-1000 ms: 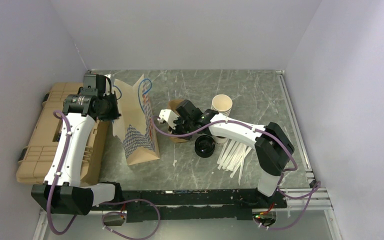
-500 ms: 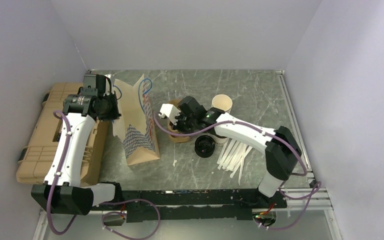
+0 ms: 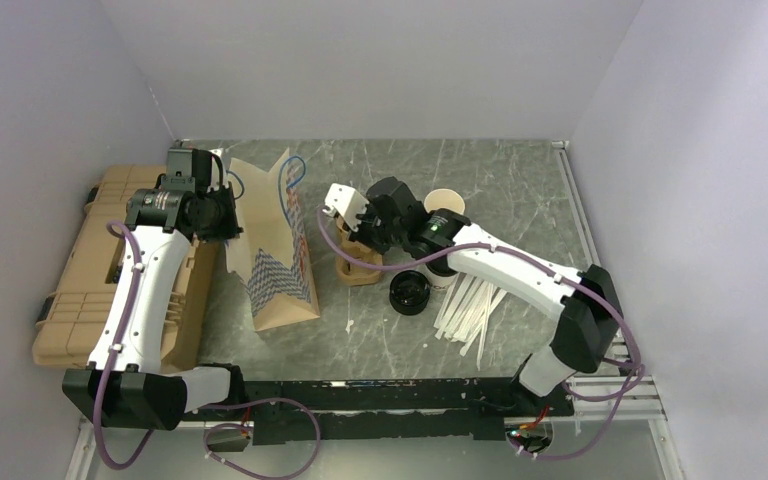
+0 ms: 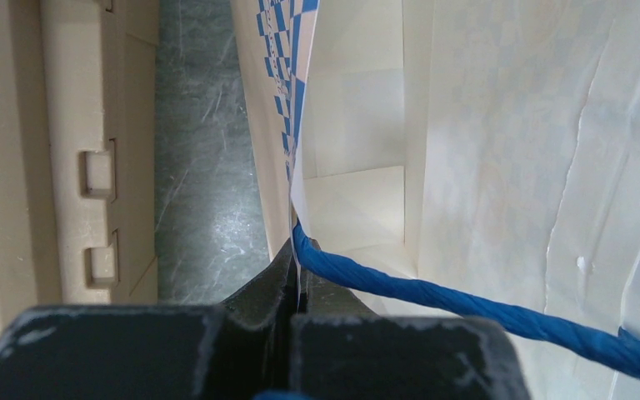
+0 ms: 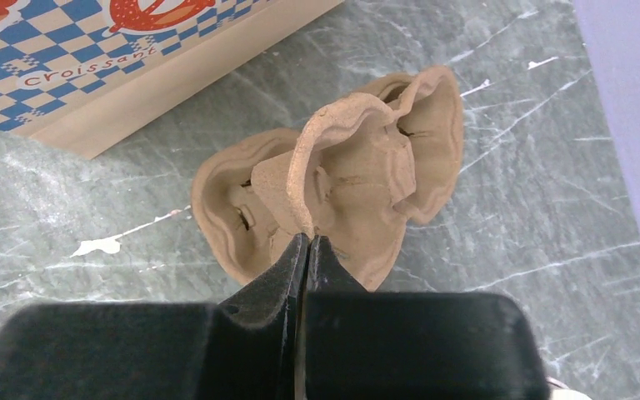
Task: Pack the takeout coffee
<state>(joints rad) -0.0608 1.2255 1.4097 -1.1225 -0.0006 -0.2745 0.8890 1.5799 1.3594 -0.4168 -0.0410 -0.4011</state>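
My right jaws are clamped together on the outer rim of the pulp cup carrier (image 5: pixel 342 175), whose wells look empty. My left jaws pinch the paper bag (image 4: pixel 467 125) rim beside its blue handle (image 4: pixel 467 304). The takeout coffee (image 3: pixel 410 292), as I read it, stands on the tabletop (image 3: pixel 520 180) just right of the carrier. I should grip the thin rim firmly, carry it level, and hold the bag mouth wide.

A brown moulded-pulp cup carrier (image 5: pixel 358 167) meets the right hand (image 5: pixel 307 240) at its rim, over the grey marbled worktop (image 5: pixel 500 250). Left of that hand stands a blue-checked paper bag (image 3: pixel 278 270), its blue cord handle (image 4: pixel 467 308) at the left hand (image 4: pixel 297 250); a tan plastic case (image 3: pixel 75 290) lies left of that hand.
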